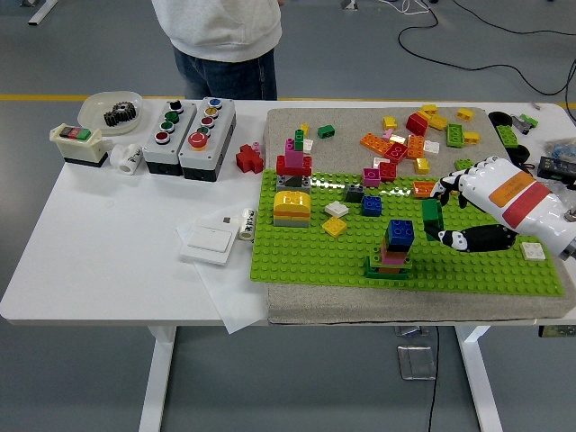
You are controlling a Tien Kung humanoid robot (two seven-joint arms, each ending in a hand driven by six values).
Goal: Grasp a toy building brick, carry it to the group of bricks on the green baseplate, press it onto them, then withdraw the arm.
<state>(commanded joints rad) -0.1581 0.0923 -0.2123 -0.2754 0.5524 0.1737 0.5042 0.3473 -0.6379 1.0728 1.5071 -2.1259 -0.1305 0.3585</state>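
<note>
Robot hand (450, 216) clamped around green brick (432, 214), just beside brick stack (392, 247).

The person (218, 36) at the far side of the desk (117, 234) is cut off by the top edge — only a light top and dark trousers show. The right arm (540, 211) runs out of the picture on the right side. The right hand (450, 211) hides part of the green brick (432, 214) it holds, and how its fingertips touch the brick is too small to tell. The orange brick (423, 187) behind the hand is partly covered. The marks on the little white block (243, 220) are too small to read. At the far right — some dark things (560, 165) are cut off by the edge.
</note>
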